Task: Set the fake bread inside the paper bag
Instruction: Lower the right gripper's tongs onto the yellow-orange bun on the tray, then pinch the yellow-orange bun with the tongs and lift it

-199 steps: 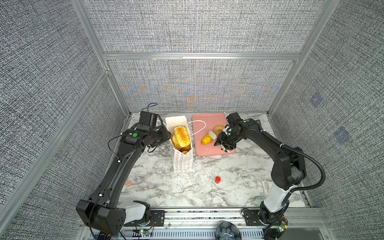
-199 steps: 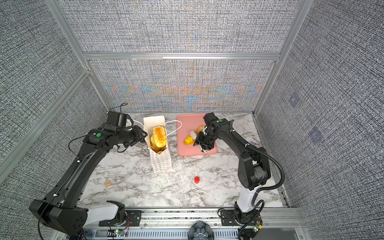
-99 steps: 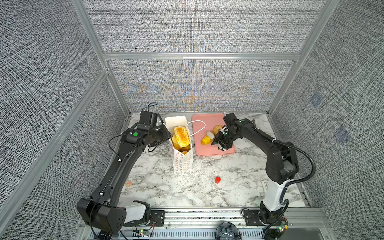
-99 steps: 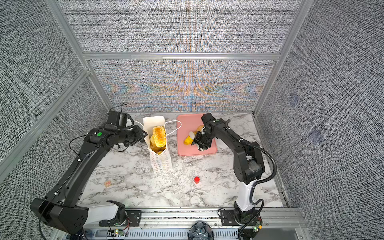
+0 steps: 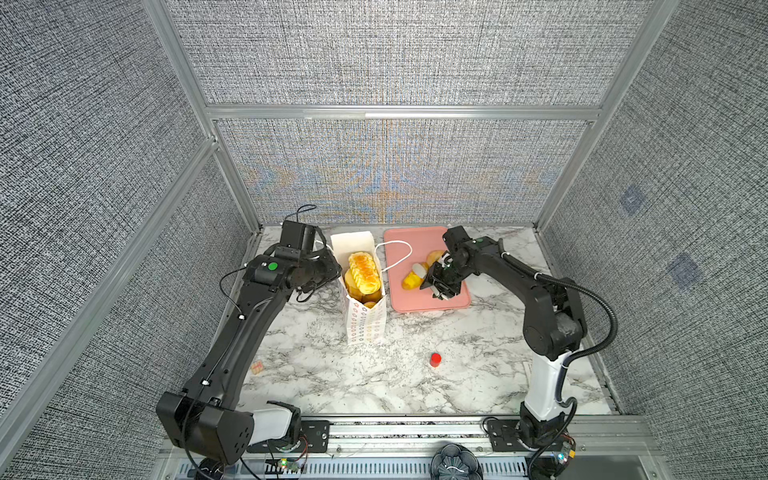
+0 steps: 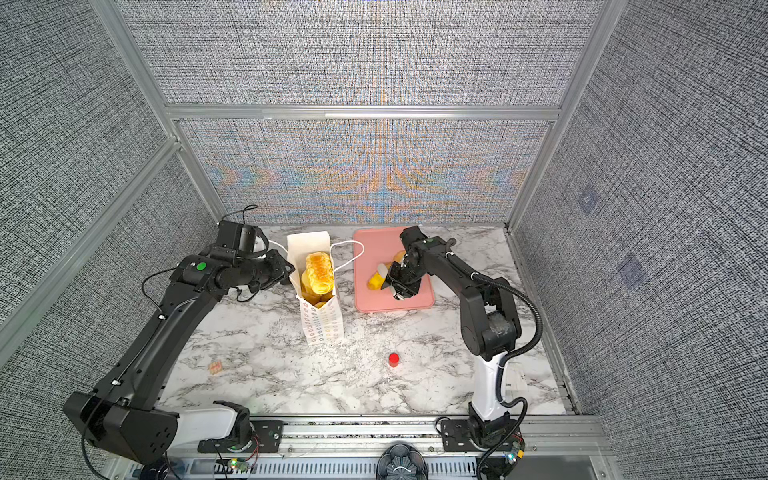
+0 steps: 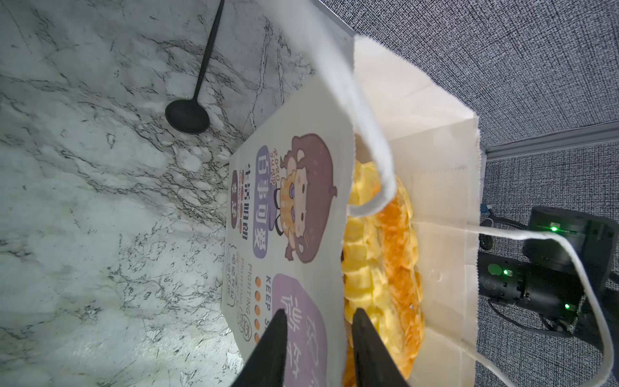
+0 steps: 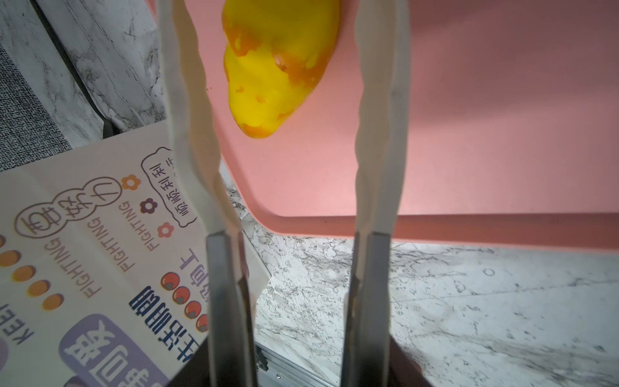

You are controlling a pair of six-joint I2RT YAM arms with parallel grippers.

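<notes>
The paper bag (image 5: 365,322) (image 6: 322,322) stands upright on the marble, holding several pieces of fake bread, with a long glossy loaf (image 5: 363,270) (image 7: 382,261) on top. My left gripper (image 5: 332,270) (image 7: 320,311) is open, one black finger outside the bag's printed wall (image 7: 301,134) and one inside beside the loaf. On the pink tray (image 5: 415,303) (image 8: 469,134) lie a yellow-orange bread (image 5: 411,280) (image 8: 278,67) and a round bun (image 5: 435,255). My right gripper (image 5: 430,266) (image 8: 281,33) is open, its white fingers on either side of the yellow bread.
A small red cylinder (image 5: 435,359) (image 6: 393,359) stands on the marble in front of the tray. A tiny pale block (image 5: 257,367) lies near the left arm. The bag's cord handle (image 5: 399,253) droops over the tray. Textured walls close in the back and sides.
My right gripper has shifted a little left over the tray toward the yellow bread. The left gripper's fingers have narrowed slightly at the bag's wall.
</notes>
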